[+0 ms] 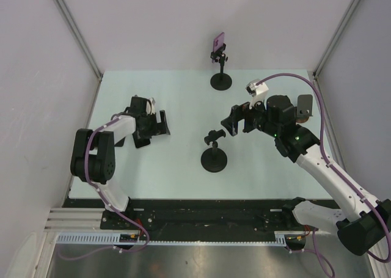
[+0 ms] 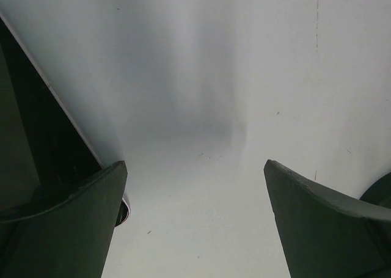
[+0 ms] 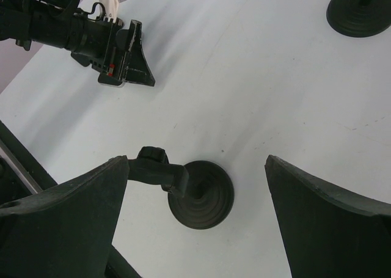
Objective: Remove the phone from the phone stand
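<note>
A small purple phone [image 1: 218,44] sits clamped at the top of the far phone stand [image 1: 221,80], near the back edge of the table. Only that stand's base shows in the right wrist view [image 3: 360,10]. A second stand [image 1: 214,159] stands mid-table with an empty clamp [image 1: 212,135]. It also shows in the right wrist view [image 3: 201,194]. My right gripper [image 1: 239,124] is open and empty, above and right of the empty stand; its fingers [image 3: 91,198] frame that stand. My left gripper [image 1: 154,133] is open and empty over bare table at the left [image 2: 194,163].
White walls close in the pale table [image 1: 171,168] at the back and both sides. The left arm's gripper shows at the top left of the right wrist view [image 3: 122,58]. A dark flat object on the table runs along the left of the left wrist view.
</note>
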`<state>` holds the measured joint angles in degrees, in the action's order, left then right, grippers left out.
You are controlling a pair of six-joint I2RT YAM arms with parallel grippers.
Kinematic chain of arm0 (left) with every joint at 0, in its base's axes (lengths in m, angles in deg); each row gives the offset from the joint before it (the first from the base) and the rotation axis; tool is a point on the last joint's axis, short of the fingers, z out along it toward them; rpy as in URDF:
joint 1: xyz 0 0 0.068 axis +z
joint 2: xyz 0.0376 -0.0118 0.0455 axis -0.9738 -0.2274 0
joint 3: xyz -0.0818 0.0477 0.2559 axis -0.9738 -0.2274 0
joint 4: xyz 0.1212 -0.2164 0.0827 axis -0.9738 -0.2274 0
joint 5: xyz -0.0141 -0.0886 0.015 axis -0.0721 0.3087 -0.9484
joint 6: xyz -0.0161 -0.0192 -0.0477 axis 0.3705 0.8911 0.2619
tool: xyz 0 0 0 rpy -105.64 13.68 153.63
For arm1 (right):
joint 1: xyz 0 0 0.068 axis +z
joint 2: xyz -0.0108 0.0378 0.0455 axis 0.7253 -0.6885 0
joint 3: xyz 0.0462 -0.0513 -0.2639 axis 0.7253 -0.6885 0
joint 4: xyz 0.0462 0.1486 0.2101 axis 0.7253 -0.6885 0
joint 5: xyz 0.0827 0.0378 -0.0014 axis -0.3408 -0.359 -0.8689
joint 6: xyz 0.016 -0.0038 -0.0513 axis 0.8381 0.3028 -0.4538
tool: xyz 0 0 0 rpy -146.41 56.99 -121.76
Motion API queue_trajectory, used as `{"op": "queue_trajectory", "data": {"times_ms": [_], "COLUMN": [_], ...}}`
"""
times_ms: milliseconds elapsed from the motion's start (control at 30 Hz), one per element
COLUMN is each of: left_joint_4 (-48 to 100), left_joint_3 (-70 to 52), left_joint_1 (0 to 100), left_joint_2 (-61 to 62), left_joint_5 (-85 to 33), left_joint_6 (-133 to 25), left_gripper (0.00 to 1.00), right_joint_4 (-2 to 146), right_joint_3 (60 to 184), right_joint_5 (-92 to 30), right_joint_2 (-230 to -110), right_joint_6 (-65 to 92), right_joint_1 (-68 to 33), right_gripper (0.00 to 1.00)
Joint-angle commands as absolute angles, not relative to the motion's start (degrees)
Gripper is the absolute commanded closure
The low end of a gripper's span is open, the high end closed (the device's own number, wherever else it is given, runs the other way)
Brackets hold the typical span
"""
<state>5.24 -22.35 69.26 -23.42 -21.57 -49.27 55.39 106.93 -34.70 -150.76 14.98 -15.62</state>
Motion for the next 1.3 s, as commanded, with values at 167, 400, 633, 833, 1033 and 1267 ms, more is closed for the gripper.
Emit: {"op": "queue_trajectory", "data": {"times_ms": [167, 400, 633, 833, 1033, 1267], "left_joint_4": [4.3, 2.9, 2.5, 2.5, 2.2, 1.3], "left_joint_3": [-23.8, -23.7, -22.2, -19.7, -17.0, -15.1], "left_joint_1": [70.4, 70.9, 70.8, 68.2, 65.7, 65.7], "left_joint_2": [-19.5, -17.8, -18.2, -18.4, -20.1, -25.0], "left_joint_5": [-26.6, -31.8, -30.8, -30.4, -32.8, -33.7], "left_joint_6": [-50.7, -51.8, -52.9, -53.5, -53.8, -54.7], "left_gripper": [0.0, 0.0, 0.0, 0.0, 0.0, 0.0], "right_joint_4": [55.9, 56.1, 56.2, 56.3, 56.4, 56.1], "right_joint_3": [107.0, 107.0, 107.0, 107.0, 107.0, 107.0], "right_joint_5": [-34.2, -34.2, -34.3, -34.8, -34.5, -34.3], "right_joint_2": [-150.0, -149.8, -150.0, -150.2, -150.3, -150.2], "right_joint_6": [14.1, 13.9, 13.9, 13.9, 14.0, 13.8], "right_joint_1": [-15.8, -16.1, -16.3, -16.3, -16.3, -16.5], "right_gripper": [0.0, 0.0, 0.0, 0.0, 0.0, 0.0]}}
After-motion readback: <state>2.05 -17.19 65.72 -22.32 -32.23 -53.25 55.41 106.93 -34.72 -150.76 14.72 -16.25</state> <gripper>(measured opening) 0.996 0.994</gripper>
